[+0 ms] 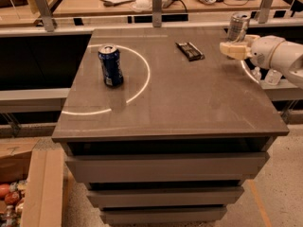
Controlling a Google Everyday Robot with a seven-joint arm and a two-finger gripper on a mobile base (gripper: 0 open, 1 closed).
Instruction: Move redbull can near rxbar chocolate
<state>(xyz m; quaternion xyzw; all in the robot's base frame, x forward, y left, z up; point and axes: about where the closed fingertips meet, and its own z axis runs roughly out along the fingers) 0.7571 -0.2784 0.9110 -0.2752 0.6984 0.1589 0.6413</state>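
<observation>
The can (238, 26) is being gripped low on its body by the closed pincer (233, 48). Light, thin-walled and smooth, it is being judged easily dented and slippery, so a gentle mid-body hold is advised. The bar (190, 50) is lying near, left of the pincer.

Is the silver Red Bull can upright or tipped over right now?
Upright: the redbull can is vertical, pull-tab top up, lower part gripped by the pincer over the table at its right edge.

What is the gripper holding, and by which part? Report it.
The gripper holds the redbull can by its lower body, upright, at the far right edge of the table.
</observation>
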